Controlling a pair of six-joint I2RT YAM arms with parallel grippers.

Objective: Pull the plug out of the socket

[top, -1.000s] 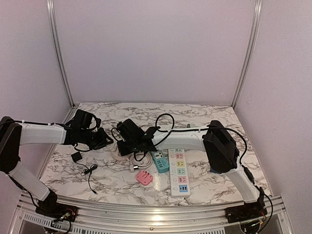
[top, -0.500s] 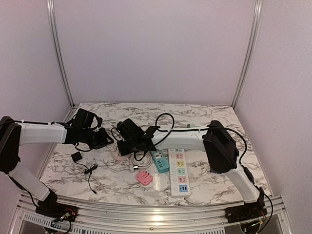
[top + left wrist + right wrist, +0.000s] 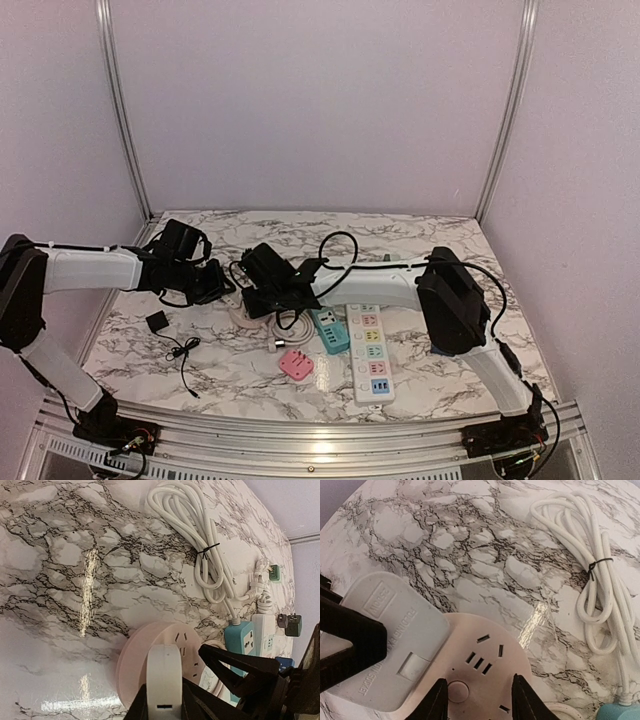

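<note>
Nearest us: white pwr strip (image 3: 368, 350) and small pink adapter (image 3: 296, 364). Mid-table, L gripper (image 3: 165, 707) clamps the white plug (image 3: 395, 625), which sits on the round pink socket (image 3: 470, 640) (left of centre). We see R gripper (image 3: 481, 697) w/ jaws partway apart over socket's top, gripping nothing. Beyond: coiled white cable (image 3: 197, 535).

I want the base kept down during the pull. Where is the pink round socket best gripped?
Probably the pink round socket by its rim on the bare half, from above: it lies flat, and the left gripper holds the white plug.
</note>
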